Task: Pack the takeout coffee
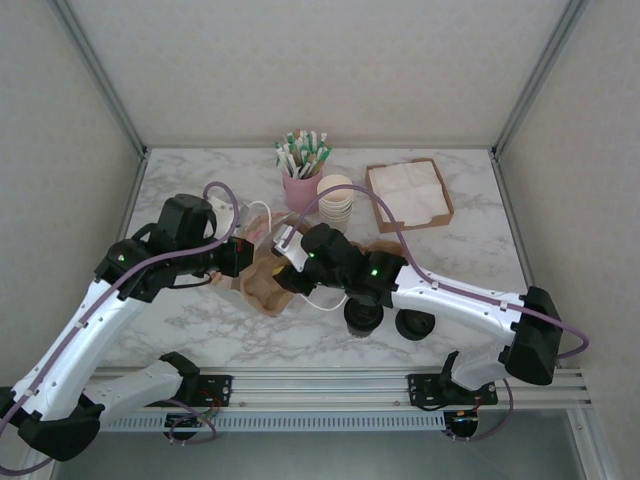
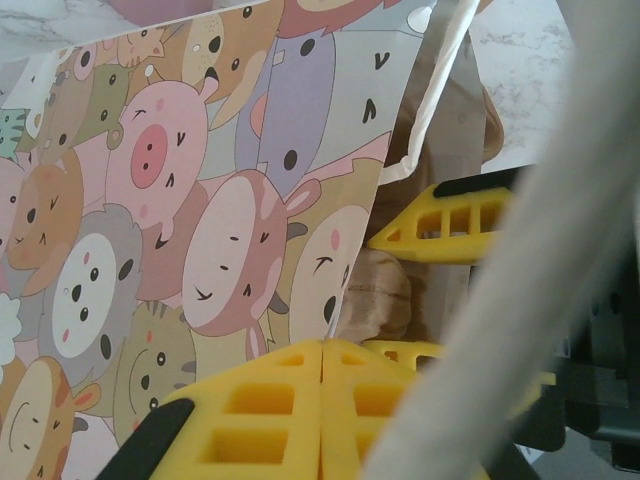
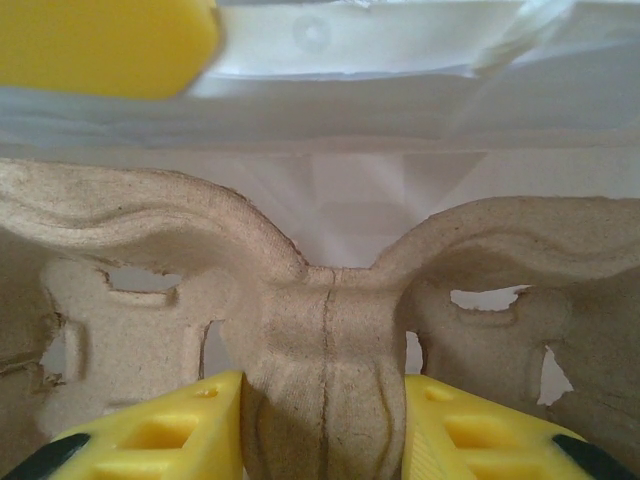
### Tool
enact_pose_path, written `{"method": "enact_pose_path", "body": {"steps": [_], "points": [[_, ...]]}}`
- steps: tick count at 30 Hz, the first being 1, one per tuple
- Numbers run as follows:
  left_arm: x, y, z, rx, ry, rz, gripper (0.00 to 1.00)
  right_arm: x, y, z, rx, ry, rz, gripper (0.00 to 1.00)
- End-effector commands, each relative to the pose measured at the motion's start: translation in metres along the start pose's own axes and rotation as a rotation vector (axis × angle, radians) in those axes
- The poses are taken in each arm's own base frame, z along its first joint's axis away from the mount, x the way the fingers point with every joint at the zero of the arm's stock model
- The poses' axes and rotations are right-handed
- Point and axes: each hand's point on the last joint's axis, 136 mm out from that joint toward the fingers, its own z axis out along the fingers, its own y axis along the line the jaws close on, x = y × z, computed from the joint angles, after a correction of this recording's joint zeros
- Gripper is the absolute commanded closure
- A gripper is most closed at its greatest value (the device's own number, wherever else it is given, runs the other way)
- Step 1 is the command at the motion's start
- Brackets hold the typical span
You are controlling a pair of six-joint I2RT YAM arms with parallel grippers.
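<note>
R gripper (image 3: 322, 425) part open around centre post of brown moulded-pulp cup carrier (image 3: 330, 330); L gripper (image 2: 322, 395) fingers together, pinching cartoon-animal paper bag (image 2: 200, 200) rim.

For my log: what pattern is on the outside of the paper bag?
The bag shows pastel cartoon animal faces; left wrist view.

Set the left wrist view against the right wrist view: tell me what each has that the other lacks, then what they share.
Left wrist: the cartoon-animal outside of the bag, its white cord handle, a corner of marble table, and the left tool pinched on the bag's edge. Right wrist: the bag's white inside and the right tool part open around the centre post of the pulp cup carrier. Shared: bag, carrier, and a yellow finger of the opposite tool.
</note>
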Motion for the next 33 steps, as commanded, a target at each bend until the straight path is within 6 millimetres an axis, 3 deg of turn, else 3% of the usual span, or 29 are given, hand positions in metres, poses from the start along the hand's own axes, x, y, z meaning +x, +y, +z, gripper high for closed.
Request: {"method": "enact_pose_path", "body": {"steps": [1, 19, 33], "points": [[-0.002, -0.01, -0.002, 0.039, -0.001, 0.0, 1.0, -0.012, -0.005, -0.003, 0.05, -0.027, -0.005, 0.61], [0.002, -0.006, 0.002, 0.018, 0.02, 0.016, 1.0, -0.026, -0.018, -0.011, 0.112, -0.113, 0.057, 0.62], [0.004, 0.001, -0.001, -0.02, 0.028, 0.082, 1.0, -0.021, -0.024, -0.022, 0.123, -0.125, 0.115, 0.65]]}}
